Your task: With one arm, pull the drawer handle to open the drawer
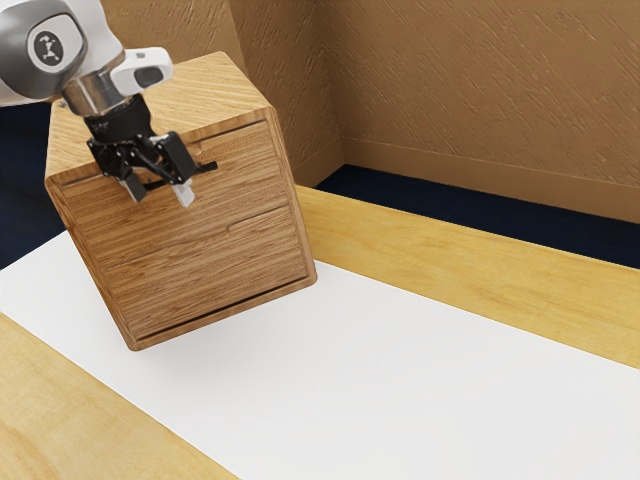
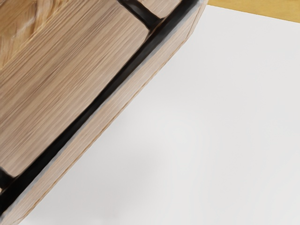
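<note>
Holds tool (image 1: 158, 190) wide at black handle (image 1: 204, 166) of top drawer (image 1: 235, 180), flush in wooden cabinet (image 1: 210, 275), poised to clamp then pull.

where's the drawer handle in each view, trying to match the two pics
Exterior view: the drawer handle is a short black bar high on the front of the cabinet, at the gripper, in the picture's upper left.
Wrist view: the drawer handle is the long black bar running diagonally across the wooden front.
Shared landmark: the white tabletop under the cabinet.
</note>
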Robot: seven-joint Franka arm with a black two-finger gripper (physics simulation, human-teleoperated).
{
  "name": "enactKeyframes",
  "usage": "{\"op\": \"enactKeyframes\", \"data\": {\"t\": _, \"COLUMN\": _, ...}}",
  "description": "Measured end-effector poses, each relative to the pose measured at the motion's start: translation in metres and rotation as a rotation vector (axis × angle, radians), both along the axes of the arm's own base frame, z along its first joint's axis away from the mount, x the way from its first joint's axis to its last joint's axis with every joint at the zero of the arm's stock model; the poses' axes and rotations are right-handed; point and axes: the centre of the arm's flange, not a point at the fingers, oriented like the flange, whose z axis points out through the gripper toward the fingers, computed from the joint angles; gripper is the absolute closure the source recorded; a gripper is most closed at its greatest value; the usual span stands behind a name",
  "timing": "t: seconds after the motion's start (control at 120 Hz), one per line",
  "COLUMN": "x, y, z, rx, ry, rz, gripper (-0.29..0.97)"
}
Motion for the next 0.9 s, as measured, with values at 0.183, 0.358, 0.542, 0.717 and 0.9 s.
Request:
{"op": "enactKeyframes", "data": {"t": 0.183, "x": 0.003, "y": -0.004, "z": 0.001, "rx": 0.006, "ry": -0.012, "rz": -0.020, "gripper": 0.01}}
{"op": "enactKeyframes", "data": {"t": 0.358, "x": 0.001, "y": -0.006, "z": 0.013, "rx": 0.016, "ry": -0.035, "rz": -0.032, "gripper": 0.00}}
{"op": "enactKeyframes", "data": {"t": 0.542, "x": -0.061, "y": -0.026, "z": 0.130, "rx": 0.022, "ry": -0.210, "rz": -0.089, "gripper": 0.00}}
{"op": "enactKeyframes", "data": {"t": 0.717, "x": -0.133, "y": -0.011, "z": 0.177, "rx": 0.023, "ry": -0.261, "rz": -0.147, "gripper": 0.00}}
{"op": "enactKeyframes", "data": {"t": 0.9, "x": -0.151, "y": -0.057, "z": 0.162, "rx": 0.104, "ry": -0.219, "rz": -0.444, "gripper": 0.00}}
